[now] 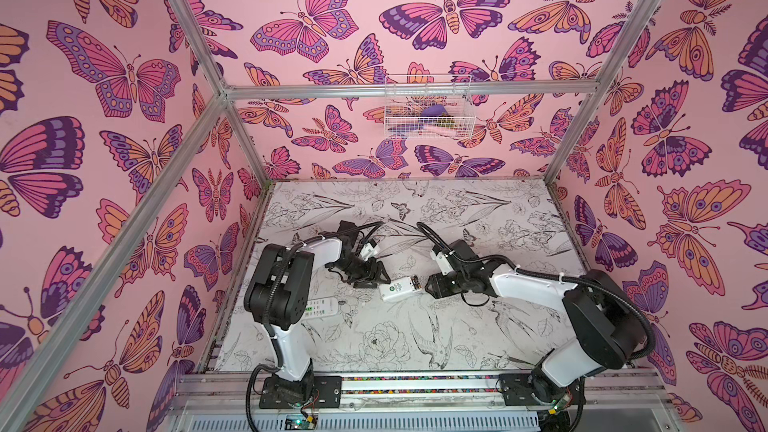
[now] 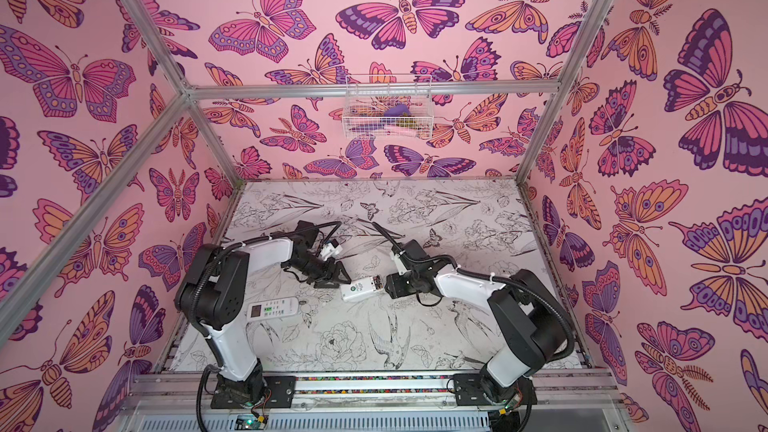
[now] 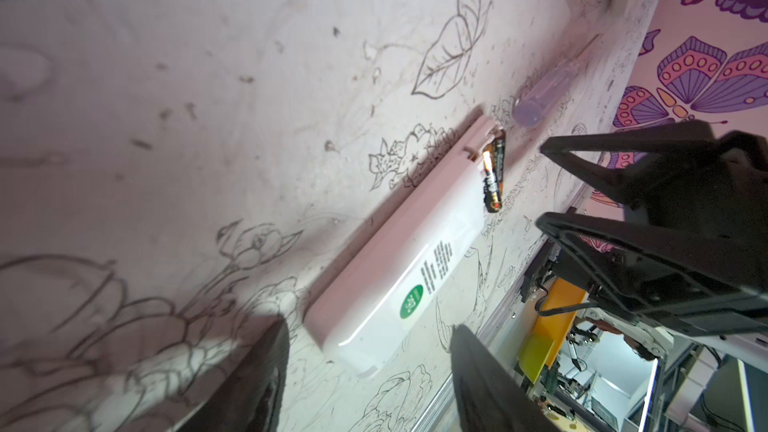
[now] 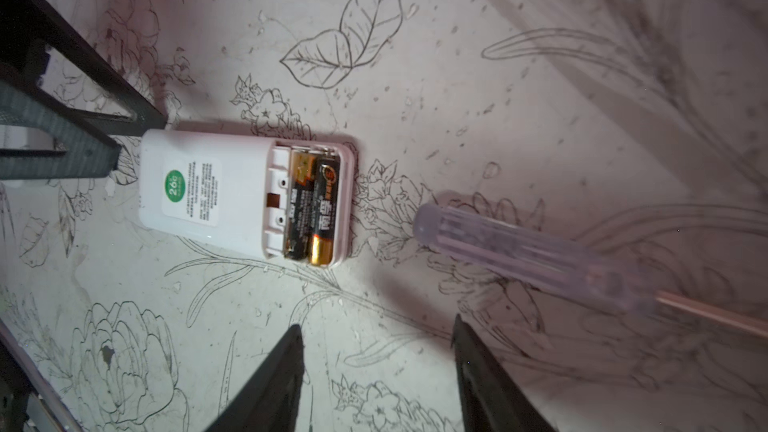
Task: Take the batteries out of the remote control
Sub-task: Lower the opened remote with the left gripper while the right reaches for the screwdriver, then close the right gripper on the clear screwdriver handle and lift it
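Batteries (image 4: 316,209) lie side by side in the uncovered remote control (image 4: 208,193); left gripper (image 3: 370,326) and right gripper (image 4: 377,322) hold their jaws apart.

Clear-handled screwdriver (image 4: 532,259) lying flat on floral-print table (image 1: 374,317). White wire basket (image 1: 392,118) hung on butterfly-papered back wall (image 1: 332,14).

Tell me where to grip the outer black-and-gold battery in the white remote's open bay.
Probably its two ends, from straight above: the outer black-and-gold battery lies flat in the white plastic remote, its long sides walled by a second battery and the bay's rim.
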Robot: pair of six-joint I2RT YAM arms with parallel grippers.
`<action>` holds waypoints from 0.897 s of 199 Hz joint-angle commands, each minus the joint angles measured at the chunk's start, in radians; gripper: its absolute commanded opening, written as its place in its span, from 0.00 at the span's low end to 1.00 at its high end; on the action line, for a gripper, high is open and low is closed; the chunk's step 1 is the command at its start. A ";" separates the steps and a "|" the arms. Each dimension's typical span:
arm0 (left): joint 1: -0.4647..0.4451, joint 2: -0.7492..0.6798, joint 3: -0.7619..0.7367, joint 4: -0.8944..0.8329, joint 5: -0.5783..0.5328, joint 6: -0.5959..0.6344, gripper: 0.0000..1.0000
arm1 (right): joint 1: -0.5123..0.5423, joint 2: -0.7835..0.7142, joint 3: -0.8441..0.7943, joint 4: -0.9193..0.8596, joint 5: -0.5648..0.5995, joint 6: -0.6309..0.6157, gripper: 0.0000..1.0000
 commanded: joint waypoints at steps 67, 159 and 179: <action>0.022 -0.192 -0.030 0.006 -0.145 0.063 0.75 | 0.002 0.000 0.171 -0.253 0.328 0.402 0.56; 0.141 -0.269 -0.042 0.017 -0.169 0.026 0.97 | 0.004 0.190 0.298 -0.273 0.333 0.603 0.56; 0.148 -0.282 -0.045 0.020 -0.165 0.033 0.98 | 0.004 0.213 0.300 -0.263 0.324 0.626 0.55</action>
